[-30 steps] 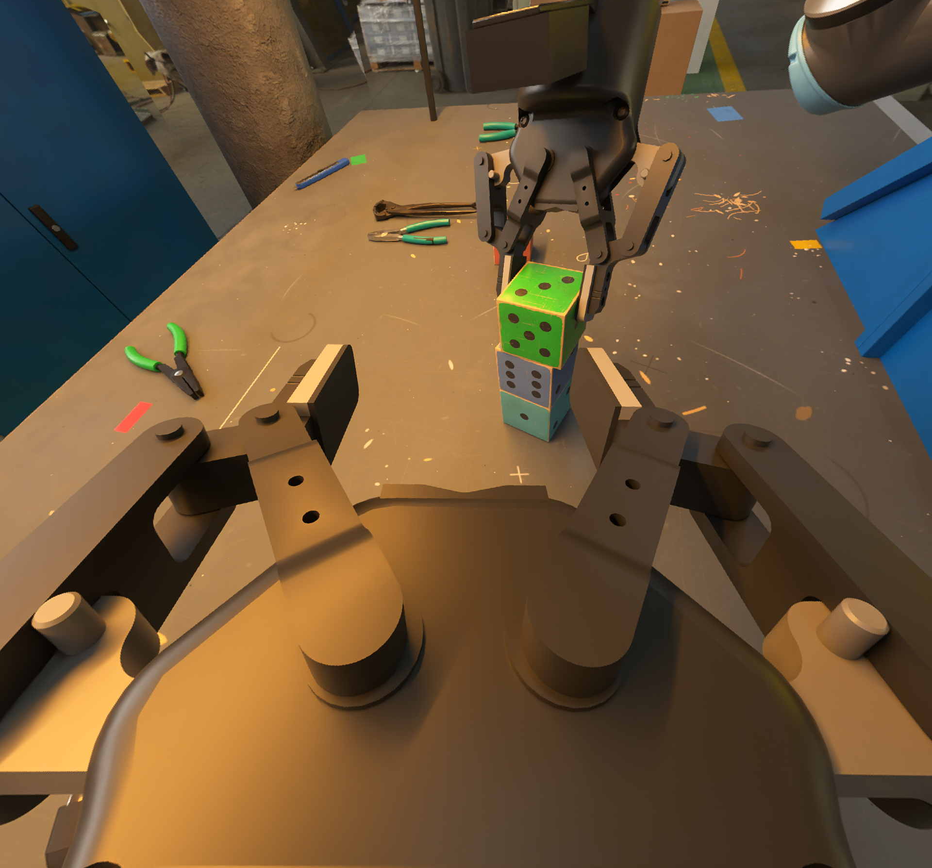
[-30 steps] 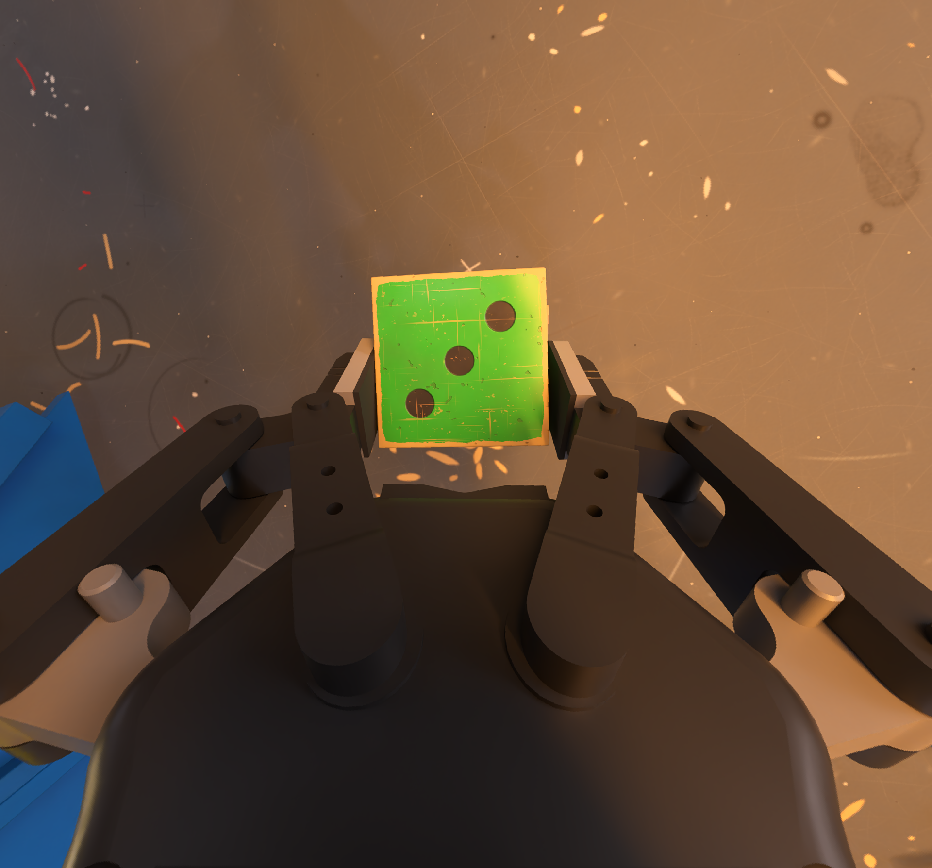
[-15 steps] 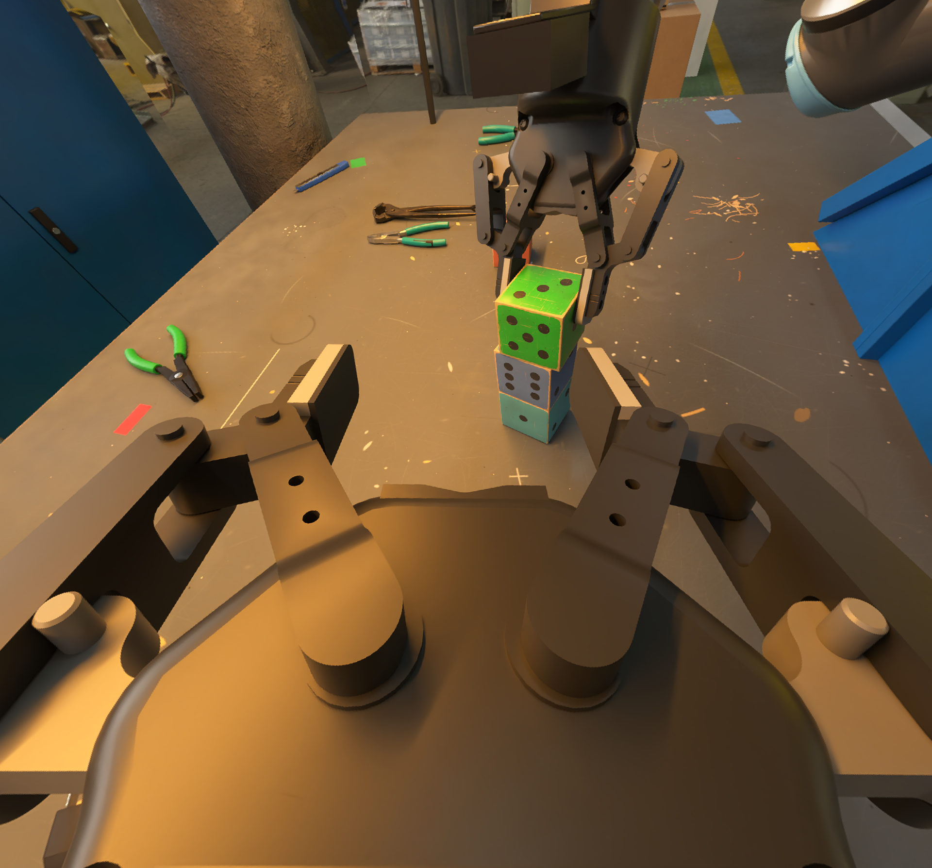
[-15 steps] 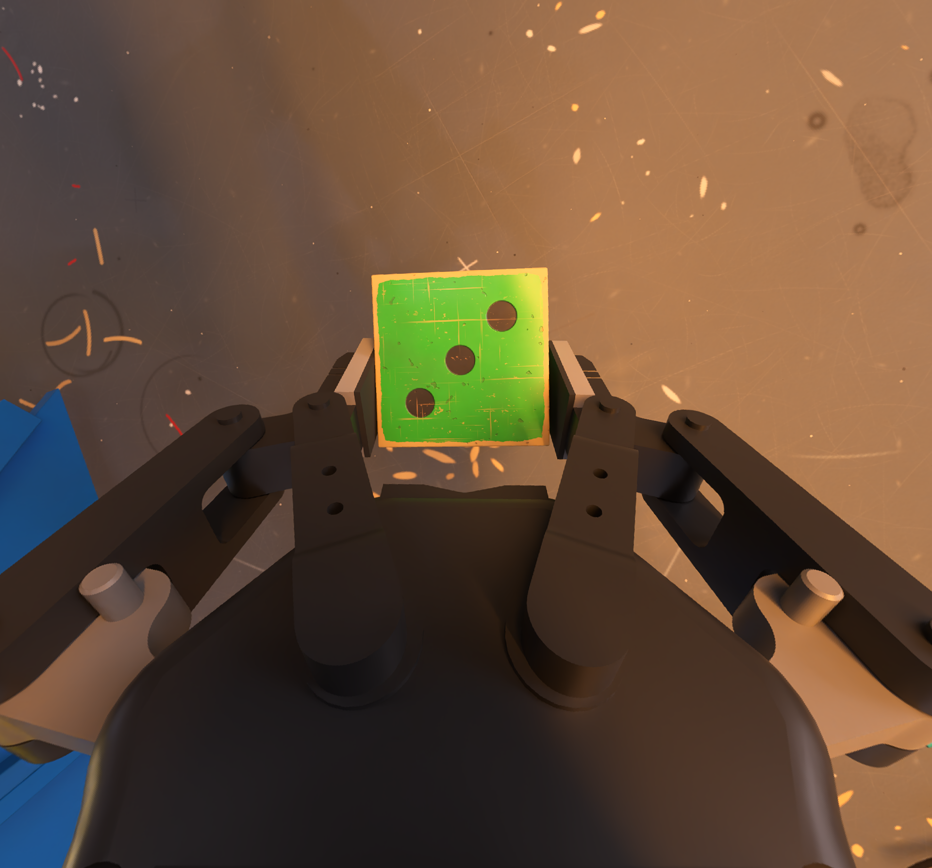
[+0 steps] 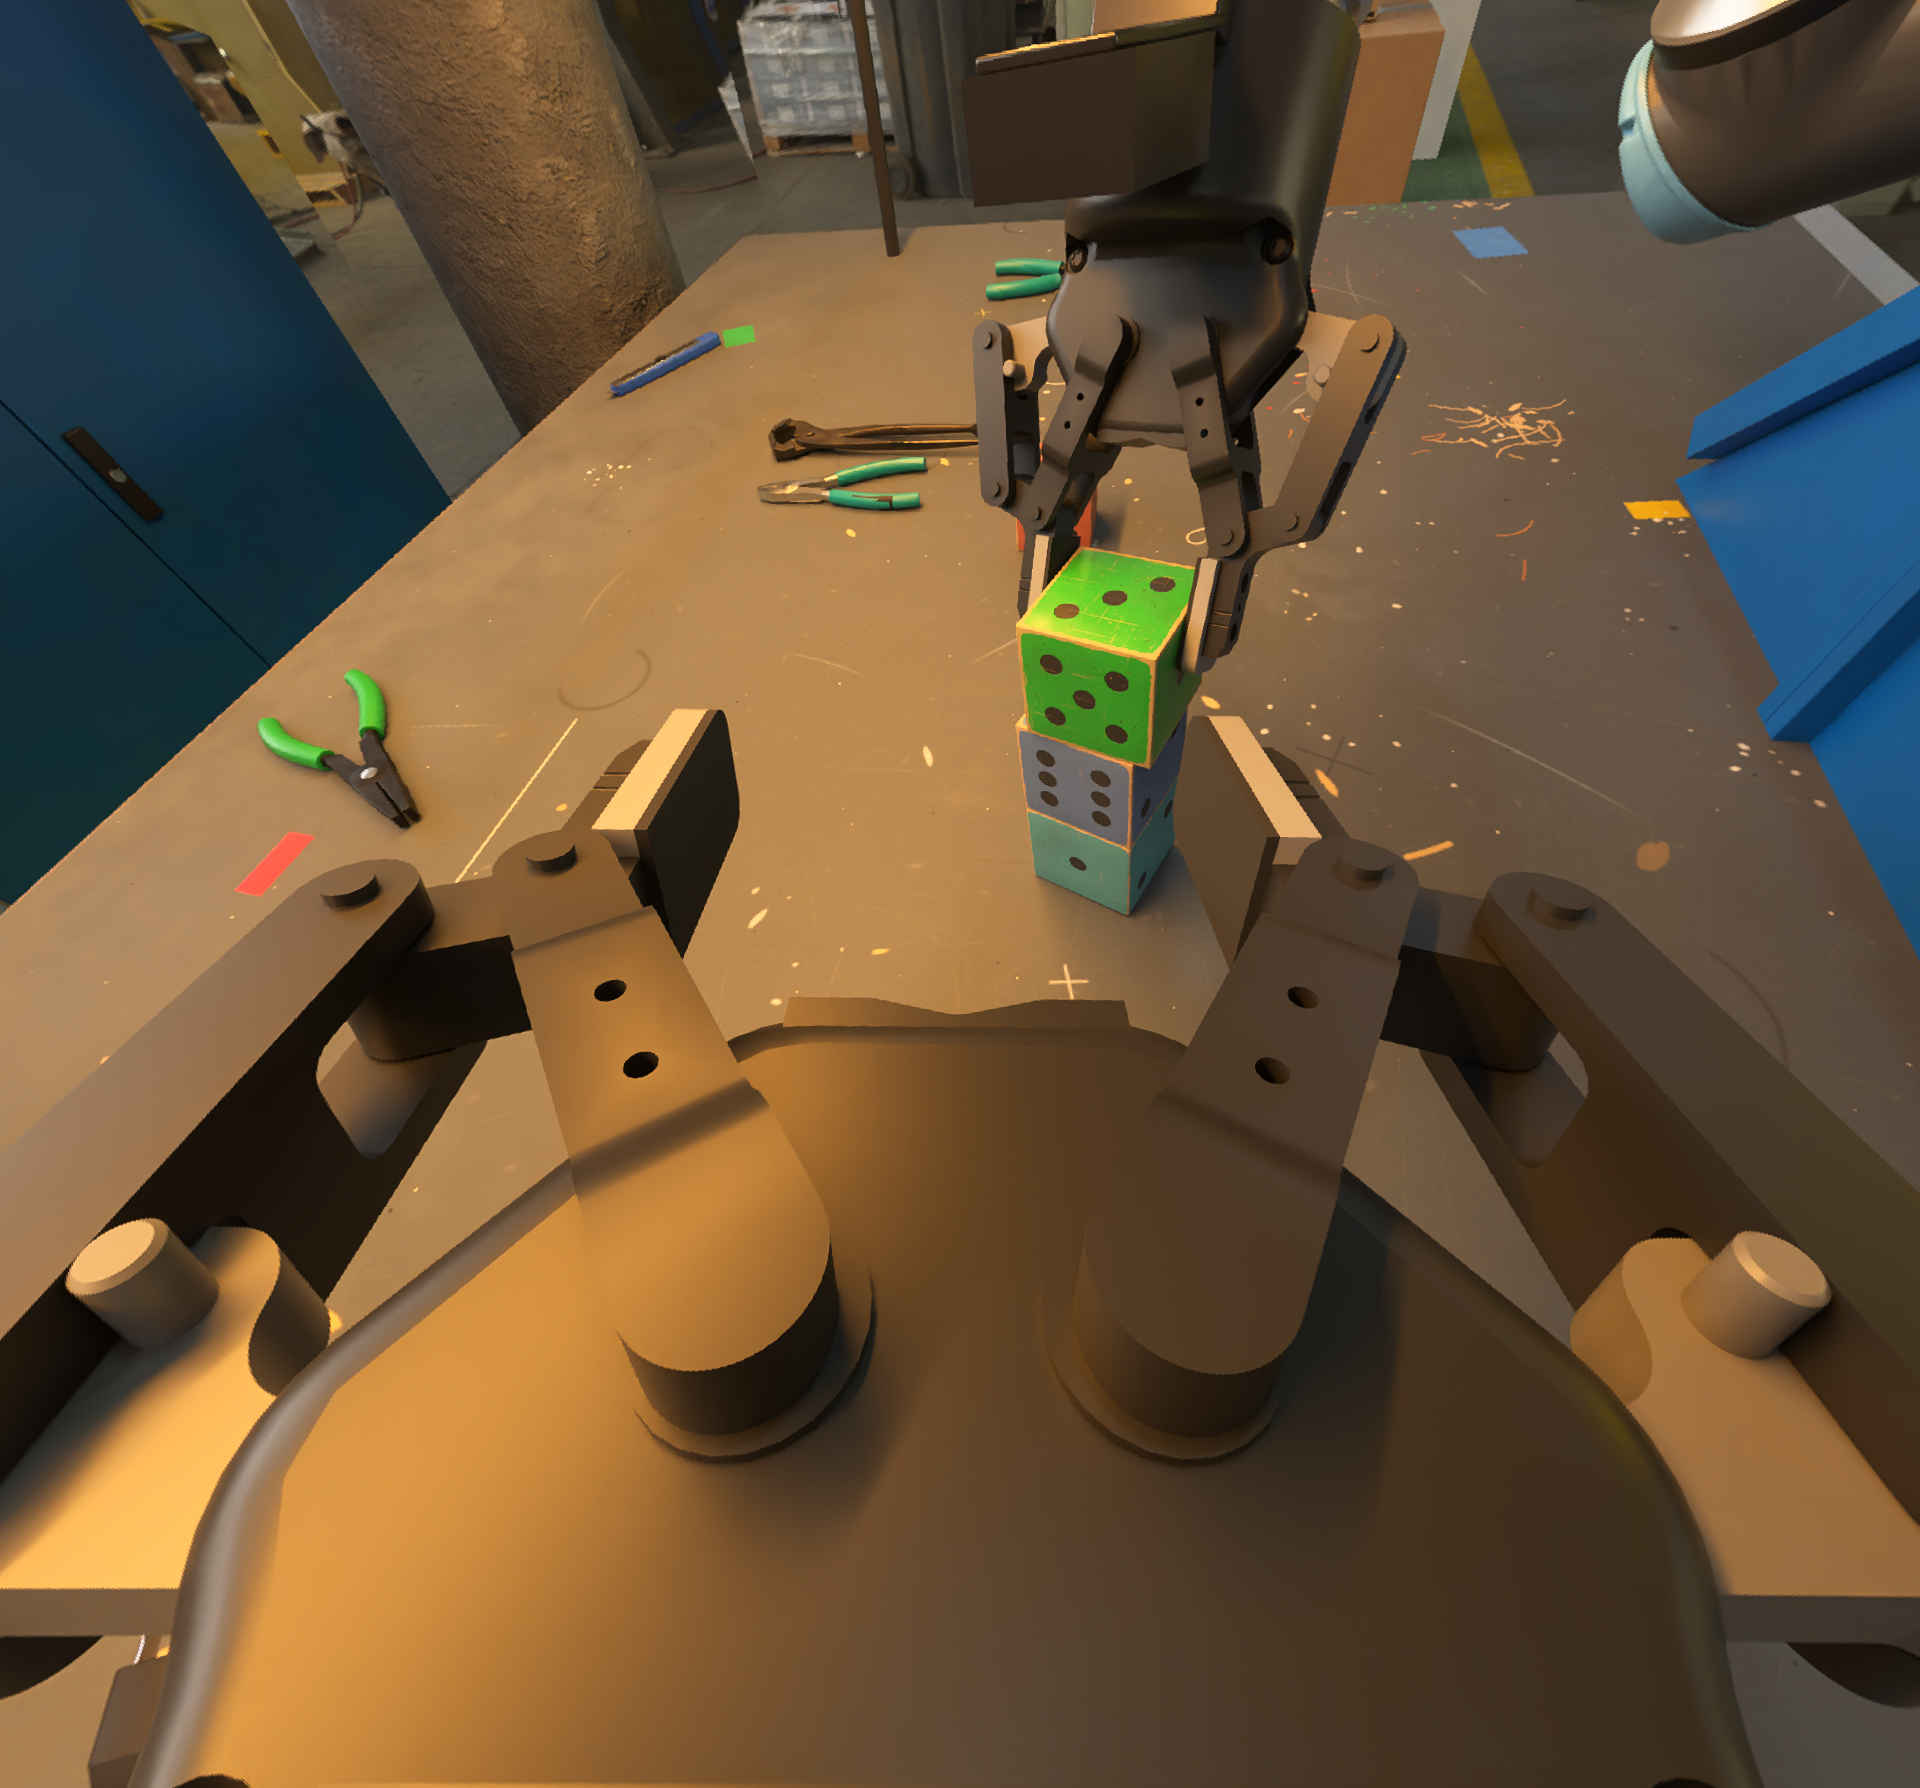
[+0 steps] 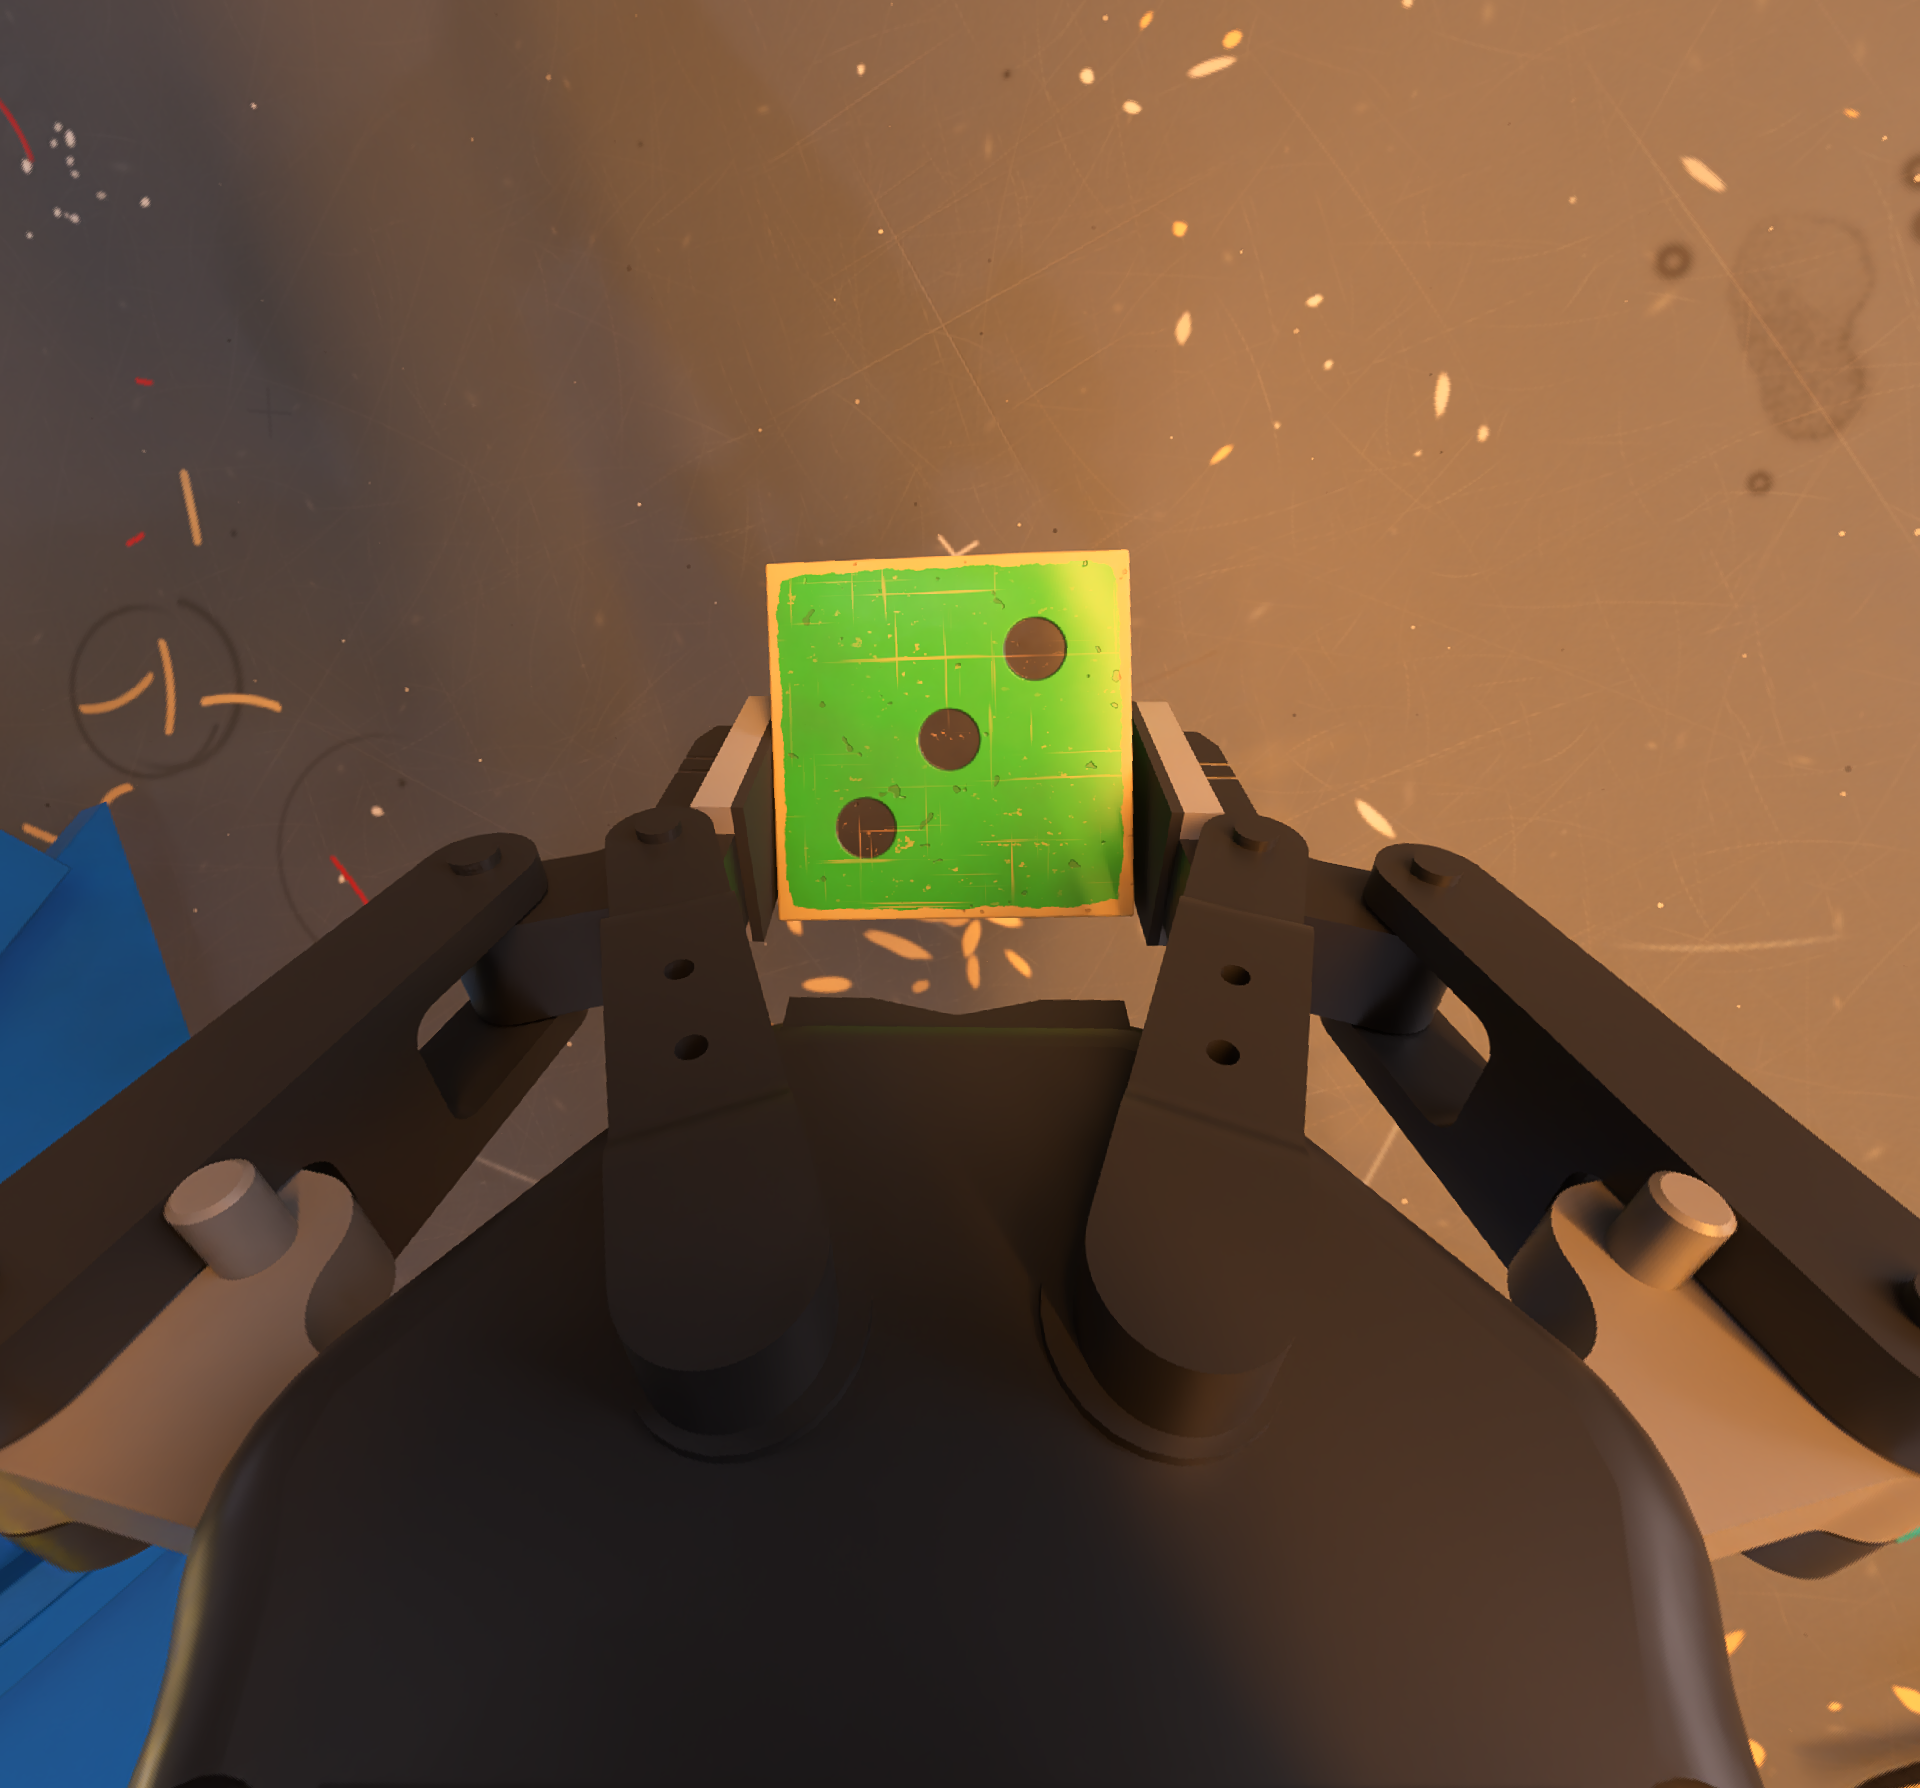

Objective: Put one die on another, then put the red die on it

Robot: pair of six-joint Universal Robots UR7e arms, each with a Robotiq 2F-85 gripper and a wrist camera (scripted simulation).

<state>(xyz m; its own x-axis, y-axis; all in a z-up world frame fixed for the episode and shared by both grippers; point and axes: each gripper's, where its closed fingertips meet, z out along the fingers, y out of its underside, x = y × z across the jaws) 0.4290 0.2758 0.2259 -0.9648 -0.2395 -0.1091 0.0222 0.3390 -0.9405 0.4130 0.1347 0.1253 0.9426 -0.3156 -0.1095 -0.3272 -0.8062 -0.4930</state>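
Near the table's [image 5: 623, 616] middle, the green die [image 5: 1101, 658] is gripped by the right gripper [image 6: 951, 803] atop the grey die [image 5: 1091, 788] and teal die [image 5: 1086, 871], the left gripper [image 5: 966, 803] spread empty; release is judged next, then the red die [image 5: 1081, 523], glimpsed behind, must be fetched.

Three painted dice with dark pips stand in one stack: a bright green die [image 5: 1099, 663] on top, a grey-blue die [image 5: 1086, 788] under it, a teal die [image 5: 1086, 865] at the bottom. A sliver of a fourth, red thing [image 5: 1084, 525] shows behind the stack. Four hand tools with green grips or dark handles lie on the brown metal table [image 5: 727, 616]: green-handled pliers [image 5: 348, 751], teal-handled pliers [image 5: 847, 488], black pincers [image 5: 868, 436], and a further green-handled pair [image 5: 1023, 278]. One blue pen-like tool [image 5: 665, 362]. Two black two-finger grippers.
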